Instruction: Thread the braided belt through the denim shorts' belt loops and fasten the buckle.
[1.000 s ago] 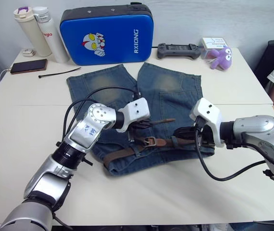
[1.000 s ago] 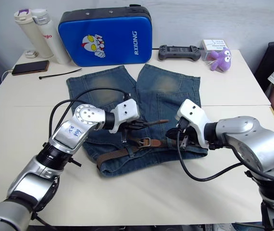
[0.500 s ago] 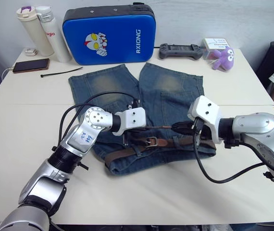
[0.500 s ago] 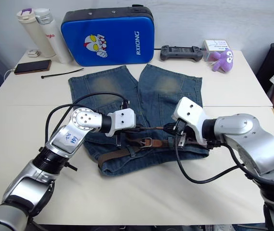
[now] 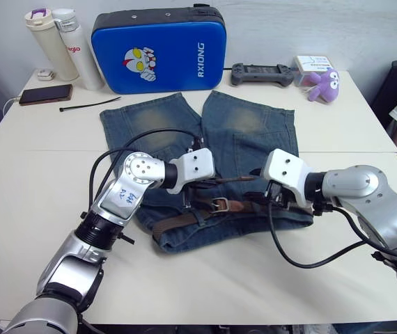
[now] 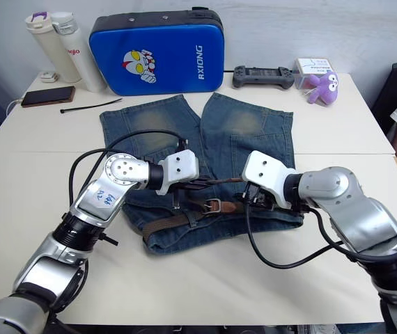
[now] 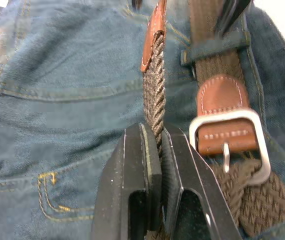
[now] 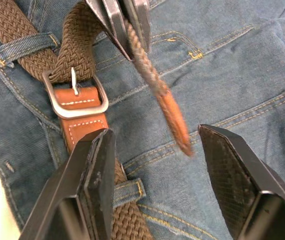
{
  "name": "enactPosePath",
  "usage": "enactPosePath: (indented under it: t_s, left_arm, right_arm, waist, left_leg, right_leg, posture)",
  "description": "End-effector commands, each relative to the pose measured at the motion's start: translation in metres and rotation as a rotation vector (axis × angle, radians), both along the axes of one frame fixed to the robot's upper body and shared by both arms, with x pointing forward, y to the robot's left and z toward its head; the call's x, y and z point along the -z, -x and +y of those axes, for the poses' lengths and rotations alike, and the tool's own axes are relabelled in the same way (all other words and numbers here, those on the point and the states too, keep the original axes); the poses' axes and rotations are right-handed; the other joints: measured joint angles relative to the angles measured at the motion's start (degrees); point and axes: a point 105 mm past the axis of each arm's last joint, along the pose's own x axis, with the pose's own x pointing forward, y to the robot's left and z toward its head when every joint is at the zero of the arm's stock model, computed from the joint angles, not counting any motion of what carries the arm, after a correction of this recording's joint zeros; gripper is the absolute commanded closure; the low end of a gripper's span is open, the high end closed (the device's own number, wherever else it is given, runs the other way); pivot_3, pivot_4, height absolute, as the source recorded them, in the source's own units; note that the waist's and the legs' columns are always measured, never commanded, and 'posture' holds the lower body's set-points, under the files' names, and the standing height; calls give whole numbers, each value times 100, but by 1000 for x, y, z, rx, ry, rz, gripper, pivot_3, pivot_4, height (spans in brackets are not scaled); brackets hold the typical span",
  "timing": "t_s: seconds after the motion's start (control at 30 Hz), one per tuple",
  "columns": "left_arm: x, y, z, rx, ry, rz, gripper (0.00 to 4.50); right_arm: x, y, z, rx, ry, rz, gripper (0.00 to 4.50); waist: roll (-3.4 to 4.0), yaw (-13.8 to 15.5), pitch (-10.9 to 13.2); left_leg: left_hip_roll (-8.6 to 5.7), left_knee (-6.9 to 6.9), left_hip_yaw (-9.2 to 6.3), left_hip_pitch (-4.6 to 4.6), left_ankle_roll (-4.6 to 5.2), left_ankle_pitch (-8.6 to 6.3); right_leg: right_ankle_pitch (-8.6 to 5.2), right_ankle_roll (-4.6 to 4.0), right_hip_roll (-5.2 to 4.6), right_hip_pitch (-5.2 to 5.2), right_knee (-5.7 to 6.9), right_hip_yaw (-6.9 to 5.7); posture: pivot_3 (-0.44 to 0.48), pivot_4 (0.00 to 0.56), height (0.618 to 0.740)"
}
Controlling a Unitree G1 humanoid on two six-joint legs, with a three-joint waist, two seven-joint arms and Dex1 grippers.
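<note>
Braided belt (image 7: 154, 85) in left gripper's (image 7: 155, 165) jaws.

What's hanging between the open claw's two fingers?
The braided belt's leather tip, held by the left claw, hangs between the right claw's fingers, in the right wrist view.

My two head cameras look forward and down from above my arms, taking in the whole table (image 5: 205, 271) as far as the wall. They sit side by side and share nearly all of the scene. My left wrist camera looks along my left gripper (image 7: 155, 150), very close over the denim shorts (image 7: 57, 90). My right wrist camera sits just as close over the same waistband. Both wrist views share the buckle (image 8: 77, 97).
</note>
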Motion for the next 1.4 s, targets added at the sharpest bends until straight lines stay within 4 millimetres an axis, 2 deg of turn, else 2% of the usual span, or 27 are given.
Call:
enactPosePath:
  t_s: [0.03, 0.13, 0.23, 0.37, 0.57, 0.8, 0.93, 1.13, 1.23, 1.3, 1.33, 1.4]
  left_arm:
    - [-20, 5, -7, 34, 36, -56, 4500]
    - [-23, 5, -7, 32, 44, -53, 4500]
    - [-21, 2, -5, 15, 41, -38, 4500]
    - [-28, 3, -7, 0, 103, 20, 2986]
    - [-24, -1, -19, 2, 40, -6, 338]
    - [-24, -7, -32, 15, 26, -14, 338]
    - [-23, -11, -32, 8, 24, -10, 1593]
    - [-23, -11, -29, 12, 33, 7, 4341]
    - [-24, -11, -31, 15, 48, 10, 4452]
    - [-26, -12, -31, 12, 59, 12, 4500]
    - [-26, -13, -30, 9, 62, 14, 4500]
    - [-25, -16, -26, -9, 61, 13, 4500]
  right_arm:
    - [-3, -6, -3, 22, -11, -48, 2939]
    - [-3, -9, -4, 29, -36, -59, 4379]
    - [-4, -10, -4, 25, -48, -73, 4451]
    - [-6, -11, -4, 18, -45, -90, 4500]
    - [-9, -11, 0, -9, -15, -104, 4500]
    - [-10, -11, 3, -14, -15, -101, 4500]
    - [-11, -10, 3, -7, -12, -101, 4500]
    - [-10, -9, 1, 3, -5, -100, 4500]
    - [-11, -8, 1, 11, -28, -89, 4500]
    - [-16, -7, -3, 24, -39, -100, 3561]
    - [-18, -6, -5, 27, -40, -103, 3364]
    - [-20, -2, -11, 32, -23, -109, 2442]
  waist:
    - [0, -1, 0]
    - [0, -1, 0]
    - [0, -3, 0]
    - [0, 1, 0]
    - [0, 1, 0]
    - [0, -7, 0]
    - [0, -3, 0]
    - [0, 0, 0]
    - [0, 0, 0]
    - [0, 0, 0]
    - [0, 1, 0]
    - [0, 0, 0]
  left_leg:
    - [0, 1, 1, -1, 0, 0]
    - [0, 2, 0, -1, 0, 0]
    - [0, 3, 1, -1, 0, 0]
    - [0, 9, 0, -2, 0, 0]
    - [0, 11, 0, -2, 0, 0]
    - [0, 12, 1, -2, -1, 0]
    - [-1, 14, 1, -3, -1, 0]
    - [-1, 14, 1, -3, -1, 1]
    - [-1, 15, 1, -3, -2, 1]
    - [-1, 15, 1, -3, -2, 1]
    - [-1, 15, 1, -3, -2, 1]
    - [-1, 16, 1, -3, -2, 1]
  right_leg:
    - [0, 0, 0, -1, 2, 0]
    - [0, 0, 0, -1, 4, -1]
    - [0, 0, 0, -1, 11, 0]
    - [0, 0, 0, -1, 31, -1]
    - [0, 0, 0, -1, 34, -1]
    - [0, 0, 1, -2, 38, 0]
    - [0, 0, 1, -3, 40, 0]
    - [0, 0, 1, -3, 42, 0]
    - [0, 0, 0, -3, 42, 0]
    - [0, 0, 0, -3, 43, 0]
    - [0, 0, 0, -3, 43, 0]
    - [0, 0, 0, -3, 43, 0]
  posture:
    - [0, 150, 740]
    - [0, 150, 740]
    - [0, 150, 740]
    - [0, 150, 740]
    - [0, 150, 740]
    - [0, 150, 740]
    - [0, 150, 740]
    - [0, 150, 740]
    - [0, 150, 740]
    - [0, 150, 740]
    - [0, 150, 740]
    - [0, 150, 740]
